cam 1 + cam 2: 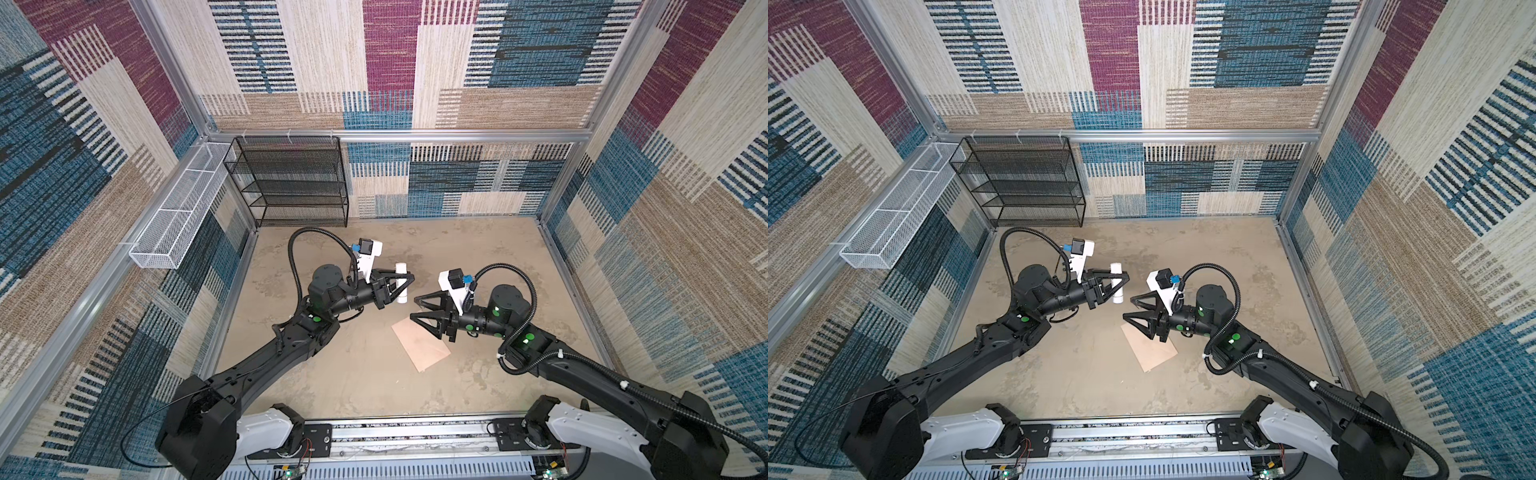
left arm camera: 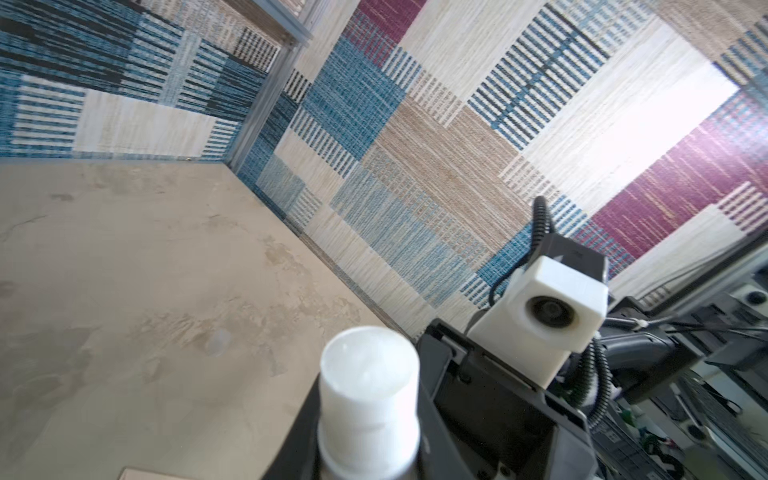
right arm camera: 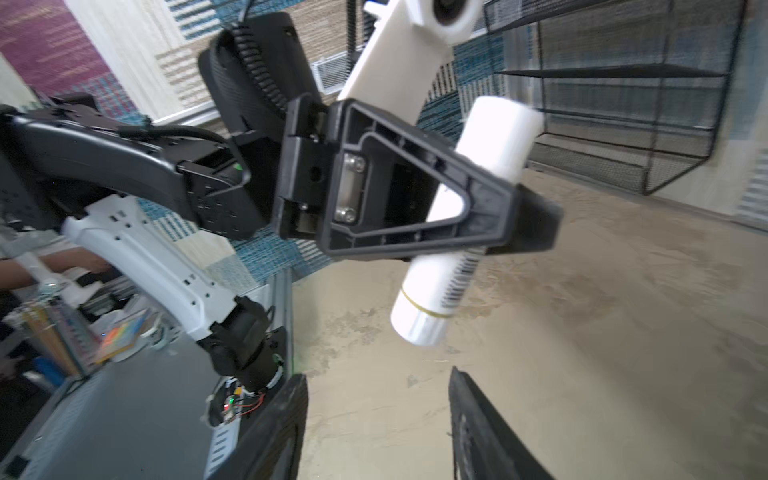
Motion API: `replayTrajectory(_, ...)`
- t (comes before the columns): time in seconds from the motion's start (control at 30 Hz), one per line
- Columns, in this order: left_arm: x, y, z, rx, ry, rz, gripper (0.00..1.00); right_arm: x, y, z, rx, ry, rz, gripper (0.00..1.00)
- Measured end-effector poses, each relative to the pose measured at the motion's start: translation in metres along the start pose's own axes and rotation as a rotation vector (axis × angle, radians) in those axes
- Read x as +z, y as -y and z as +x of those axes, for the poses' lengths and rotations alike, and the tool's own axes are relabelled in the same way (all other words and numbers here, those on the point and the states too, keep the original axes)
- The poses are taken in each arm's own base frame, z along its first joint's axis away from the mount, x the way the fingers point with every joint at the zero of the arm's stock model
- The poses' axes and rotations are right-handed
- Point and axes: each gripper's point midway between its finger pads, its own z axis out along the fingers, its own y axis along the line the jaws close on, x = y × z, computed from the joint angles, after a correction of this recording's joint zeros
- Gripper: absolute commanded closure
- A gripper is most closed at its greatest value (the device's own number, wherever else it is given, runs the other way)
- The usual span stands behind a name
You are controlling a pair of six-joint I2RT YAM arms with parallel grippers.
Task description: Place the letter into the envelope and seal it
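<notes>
In both top views the envelope (image 1: 426, 353) lay flat on the desk (image 1: 353, 386), partly under the right pincer (image 1: 414, 308), its jaws apart and empty; the letter was unseen, presumably already inside. The left wrist view showed mainly the white tube (image 2: 370, 386). In the right wrist view the left pincer (image 3: 515, 220) clamped that tube, so sealing seemed not yet done.

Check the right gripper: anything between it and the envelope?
Nothing visible. The right gripper, open and empty, hangs over the far corner of the envelope, which lies flat on the table. The white tube is clamped in the left gripper, off to the side beyond that corner.
</notes>
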Motion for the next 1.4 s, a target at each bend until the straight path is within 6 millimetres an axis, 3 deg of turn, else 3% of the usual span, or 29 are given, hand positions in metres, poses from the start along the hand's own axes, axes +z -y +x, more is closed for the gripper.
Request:
replayTrajectory(0.23,0.003,0.013,-0.003,0.024,0.018,0.102,1.00,0.002,-0.013,-0.012,0.017,0.045,-0.119,0.45)
replayTrajectory(0.5,0.004,0.018,-0.004,0.038,0.028,0.122,1.00,0.002,-0.011,-0.013,0.046,0.056,-0.152,0.45)
replayTrajectory(0.9,0.005,0.033,-0.007,0.058,0.021,0.168,1.00,-0.011,0.013,-0.015,0.086,0.078,-0.043,0.42)
replayTrajectory(1.23,0.019,0.034,0.002,0.023,-0.010,0.194,1.00,-0.004,0.012,-0.011,0.113,0.059,-0.094,0.49)
replayTrajectory(1.4,0.021,0.037,0.001,0.028,-0.007,0.207,1.00,-0.004,0.007,-0.013,0.111,0.064,-0.126,0.59)
